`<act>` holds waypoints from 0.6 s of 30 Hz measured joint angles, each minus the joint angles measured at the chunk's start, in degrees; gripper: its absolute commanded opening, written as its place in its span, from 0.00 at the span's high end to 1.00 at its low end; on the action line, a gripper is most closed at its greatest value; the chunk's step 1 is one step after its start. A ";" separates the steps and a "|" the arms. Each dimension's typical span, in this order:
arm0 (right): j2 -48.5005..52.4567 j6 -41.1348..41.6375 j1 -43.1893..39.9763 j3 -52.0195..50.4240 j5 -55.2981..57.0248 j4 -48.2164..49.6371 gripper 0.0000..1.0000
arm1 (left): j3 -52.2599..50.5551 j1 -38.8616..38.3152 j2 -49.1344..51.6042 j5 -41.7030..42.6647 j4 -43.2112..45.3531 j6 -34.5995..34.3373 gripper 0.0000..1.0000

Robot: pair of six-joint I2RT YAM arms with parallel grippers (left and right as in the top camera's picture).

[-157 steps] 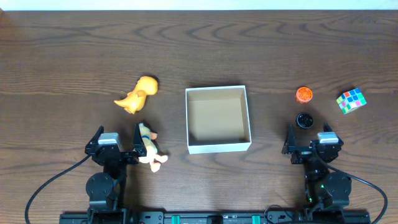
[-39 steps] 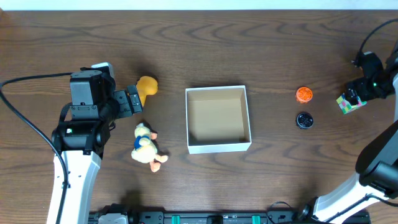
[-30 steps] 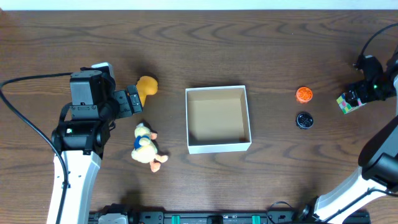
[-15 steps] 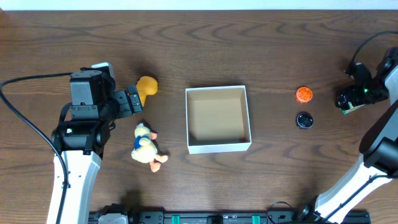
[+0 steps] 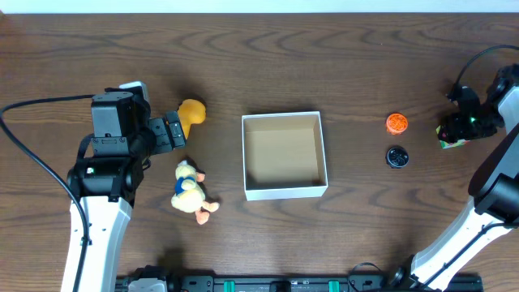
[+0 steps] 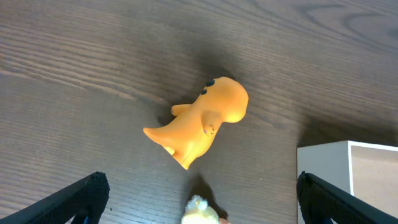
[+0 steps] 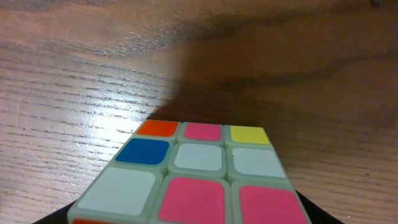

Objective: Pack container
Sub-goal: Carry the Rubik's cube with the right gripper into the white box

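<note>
The container (image 5: 284, 188), a shallow white-walled box with a brown inside, sits mid-table; its corner shows in the left wrist view (image 6: 323, 163). My left gripper (image 5: 166, 132) is open and empty, high above an orange dinosaur toy (image 5: 192, 110) that lies on the wood (image 6: 202, 121) ahead of its fingertips (image 6: 84, 196). A yellow plush duck (image 5: 190, 195) lies below it, its head showing in the left wrist view (image 6: 200, 213). My right gripper (image 5: 464, 123) is down over the Rubik's cube (image 5: 451, 143). The cube (image 7: 199, 180) fills the gap between the wide-apart jaws.
A small orange round object (image 5: 396, 123) and a small black round object (image 5: 396, 156) lie between the container and the cube. The table's right edge is close to the right arm.
My right gripper has moved left and down over the Rubik's cube, now covering most of it. The left arm, the toys and the container have not moved over the last second.
</note>
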 measured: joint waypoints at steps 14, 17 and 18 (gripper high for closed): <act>-0.52 9.77 0.07 0.31 -1.51 -0.13 0.79 | 0.00 0.00 0.00 0.02 0.00 0.00 0.02; -3.32 13.49 0.33 0.31 -1.64 -0.35 0.90 | 0.00 0.00 0.00 0.02 -0.02 0.00 0.02; -5.33 14.95 0.63 0.31 -1.66 -0.35 0.92 | 0.00 0.00 0.00 0.02 -0.02 0.00 0.02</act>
